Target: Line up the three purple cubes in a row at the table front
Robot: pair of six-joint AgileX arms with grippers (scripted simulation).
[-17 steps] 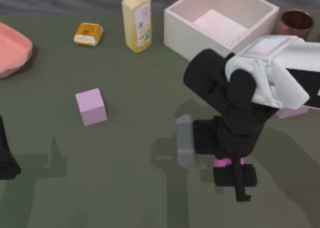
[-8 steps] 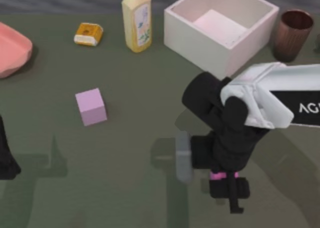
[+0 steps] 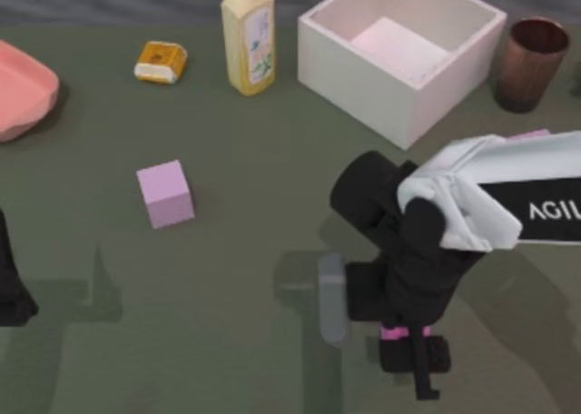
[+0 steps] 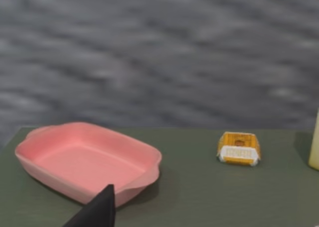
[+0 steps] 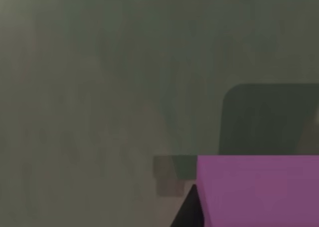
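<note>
At the table (image 3: 227, 341) front, right of centre, our right gripper (image 3: 413, 346) pointed down, its jaws closed on the small magenta cube (image 3: 404, 332), which sat directly between them, close above the surface in the right wrist view (image 5: 259, 192). Our left gripper (image 3: 14, 291) waited at the left edge; we could not tell its jaws. Farther back, the medium lilac cube (image 3: 165, 193) lay left, nearer that arm. The large cube (image 3: 531, 134) peeked out behind our right arm.

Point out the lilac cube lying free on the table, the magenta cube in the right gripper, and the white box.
Lilac cube (image 3: 164, 193), top view, top face.
Magenta cube (image 5: 259, 189), right wrist view, its facing side.
White box (image 3: 359, 58), top view, front wall.
</note>
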